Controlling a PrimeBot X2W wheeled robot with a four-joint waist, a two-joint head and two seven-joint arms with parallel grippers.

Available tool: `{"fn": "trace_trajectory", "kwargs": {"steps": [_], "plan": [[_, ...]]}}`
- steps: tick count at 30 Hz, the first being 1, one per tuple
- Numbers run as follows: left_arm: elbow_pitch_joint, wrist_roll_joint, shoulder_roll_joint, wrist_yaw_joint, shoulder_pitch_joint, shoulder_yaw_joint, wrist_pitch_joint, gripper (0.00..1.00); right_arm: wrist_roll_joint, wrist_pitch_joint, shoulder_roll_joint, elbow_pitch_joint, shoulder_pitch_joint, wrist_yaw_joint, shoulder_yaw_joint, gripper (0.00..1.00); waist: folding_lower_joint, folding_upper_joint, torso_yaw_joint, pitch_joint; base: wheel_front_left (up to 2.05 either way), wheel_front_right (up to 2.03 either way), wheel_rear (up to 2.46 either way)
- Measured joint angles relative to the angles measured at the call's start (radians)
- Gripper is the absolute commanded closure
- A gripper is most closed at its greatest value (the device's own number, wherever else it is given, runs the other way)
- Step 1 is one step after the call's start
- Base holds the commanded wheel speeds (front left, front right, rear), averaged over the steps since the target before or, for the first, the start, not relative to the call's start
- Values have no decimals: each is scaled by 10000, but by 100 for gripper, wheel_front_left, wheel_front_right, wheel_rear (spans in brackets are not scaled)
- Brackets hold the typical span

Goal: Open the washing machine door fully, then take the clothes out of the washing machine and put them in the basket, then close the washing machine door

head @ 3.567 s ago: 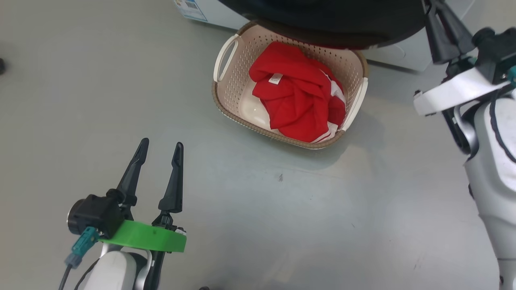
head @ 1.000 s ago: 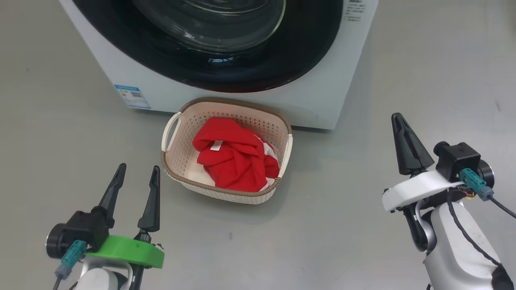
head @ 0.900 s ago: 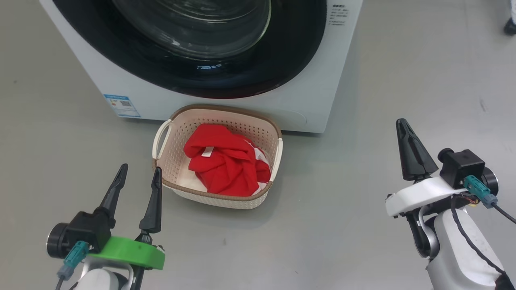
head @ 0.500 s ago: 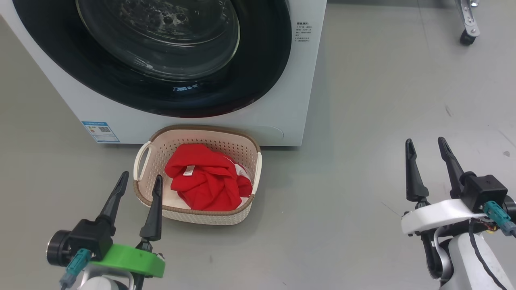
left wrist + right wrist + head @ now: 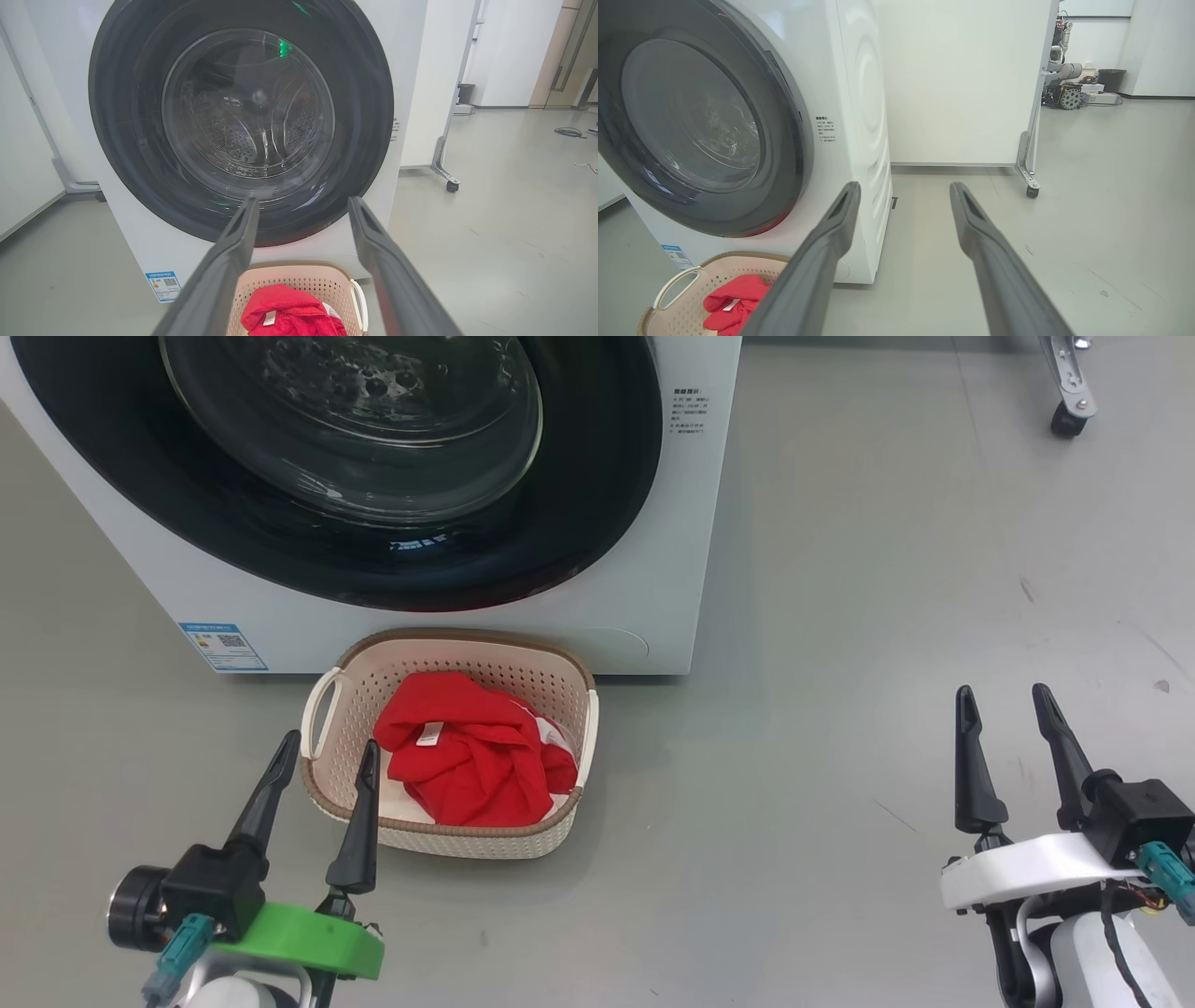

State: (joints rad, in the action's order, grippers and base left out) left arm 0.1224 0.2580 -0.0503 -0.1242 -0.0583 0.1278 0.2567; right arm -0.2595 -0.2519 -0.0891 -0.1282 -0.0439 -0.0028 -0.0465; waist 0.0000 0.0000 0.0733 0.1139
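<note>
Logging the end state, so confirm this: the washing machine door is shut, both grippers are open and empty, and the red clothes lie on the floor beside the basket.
One detail is wrong: the clothes lie inside the basket, not on the floor, as the head view shows. The rest stands: the washing machine door is shut, and the left gripper and right gripper are open and empty.

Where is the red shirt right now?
In the head view, the clothes lie inside the basket on the floor, just in front of the washing machine.

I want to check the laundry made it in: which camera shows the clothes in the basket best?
The head view: the clothes lie in full sight inside the basket. The left wrist view crops them at its bottom edge; the right wrist view half hides them behind a finger.
</note>
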Motion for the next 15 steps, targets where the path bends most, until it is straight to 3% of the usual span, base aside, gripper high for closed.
{"fn": "trace_trajectory", "kwargs": {"steps": [15], "plan": [[65,-44,29,0,51,-75,0,0,65,0,134,328,379,4,42,0,0,0,-42,59,0,0,0]]}}
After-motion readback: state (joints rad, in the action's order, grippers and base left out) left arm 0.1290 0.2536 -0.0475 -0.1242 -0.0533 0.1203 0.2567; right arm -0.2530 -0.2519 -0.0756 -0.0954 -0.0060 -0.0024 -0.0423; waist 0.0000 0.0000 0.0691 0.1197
